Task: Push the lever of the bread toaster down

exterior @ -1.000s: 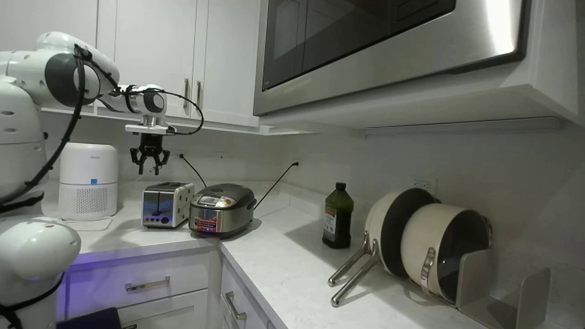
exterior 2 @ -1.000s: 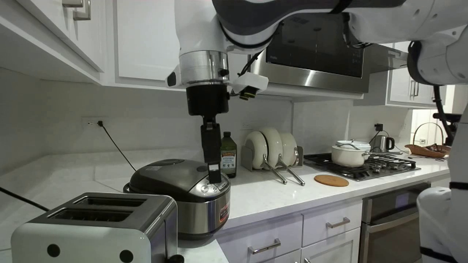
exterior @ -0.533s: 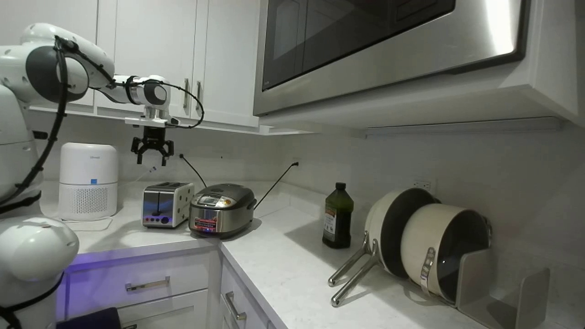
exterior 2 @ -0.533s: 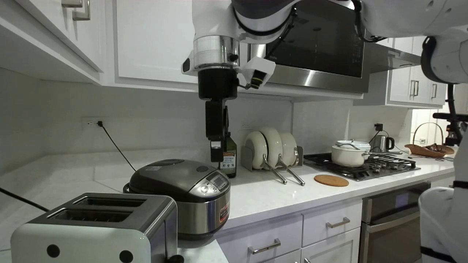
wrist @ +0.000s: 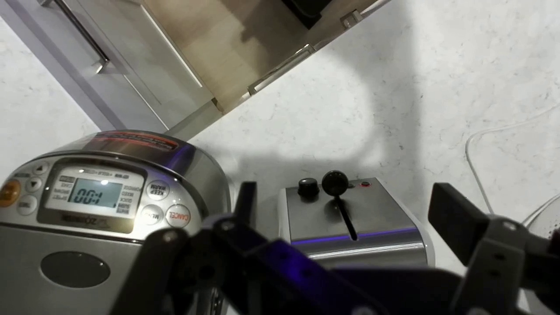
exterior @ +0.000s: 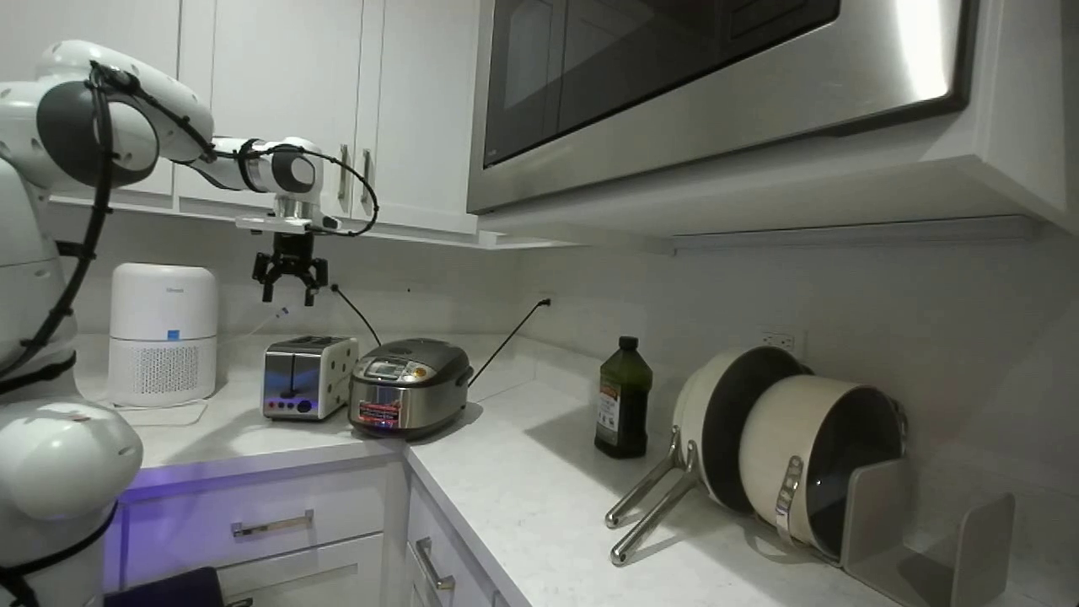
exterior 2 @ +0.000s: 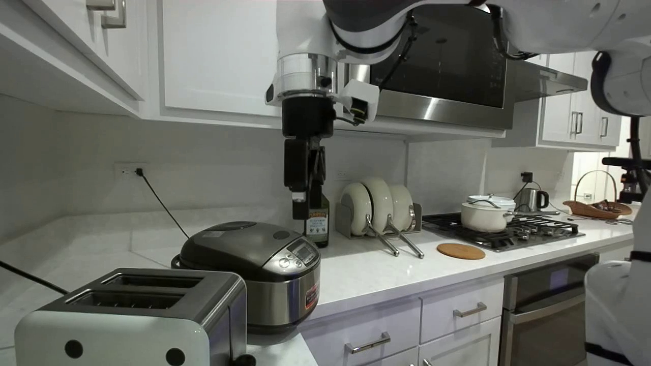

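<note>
The bread toaster is silver-fronted with white dotted sides and stands on the counter. It also shows in an exterior view and in the wrist view. Its black ball lever sits at the lower end of the front slot, low on the face in one exterior view. A button beside it has a red ring. My gripper is open and empty, above the toaster and apart from it. In the wrist view, the fingers lie either side of the toaster's front, touching nothing.
A steel rice cooker stands close beside the toaster. A white cylindrical appliance is on its other side, with a thin cable on the counter. Upper cabinets hang near the arm. A green bottle and racked pans stand further along.
My gripper has risen away from the toaster and shifted slightly to the right in both exterior views. Its fingers have spread wider. The toaster shows no visible change.
</note>
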Action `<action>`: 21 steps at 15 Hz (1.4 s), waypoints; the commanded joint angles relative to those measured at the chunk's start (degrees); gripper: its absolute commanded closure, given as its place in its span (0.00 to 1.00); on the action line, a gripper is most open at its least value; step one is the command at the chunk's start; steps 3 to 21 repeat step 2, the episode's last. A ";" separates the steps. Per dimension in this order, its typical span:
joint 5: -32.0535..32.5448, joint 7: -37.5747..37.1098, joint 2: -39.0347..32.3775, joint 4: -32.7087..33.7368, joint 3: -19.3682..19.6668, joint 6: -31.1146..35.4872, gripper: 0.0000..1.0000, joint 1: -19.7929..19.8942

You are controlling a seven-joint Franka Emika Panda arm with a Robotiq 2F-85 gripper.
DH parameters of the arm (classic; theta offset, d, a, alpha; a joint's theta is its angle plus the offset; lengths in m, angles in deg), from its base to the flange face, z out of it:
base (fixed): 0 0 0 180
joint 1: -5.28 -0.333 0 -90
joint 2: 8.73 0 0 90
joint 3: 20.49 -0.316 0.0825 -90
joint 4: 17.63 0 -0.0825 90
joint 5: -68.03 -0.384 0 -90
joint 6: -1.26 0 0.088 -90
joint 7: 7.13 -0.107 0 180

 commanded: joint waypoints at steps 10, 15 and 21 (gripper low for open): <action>-0.02 -0.09 -0.09 0.17 -0.29 -0.15 0.00 0.31; -0.02 -0.09 -0.09 0.17 -0.29 -0.15 0.00 0.31; -0.02 -0.09 -0.09 0.17 -0.29 -0.15 0.00 0.31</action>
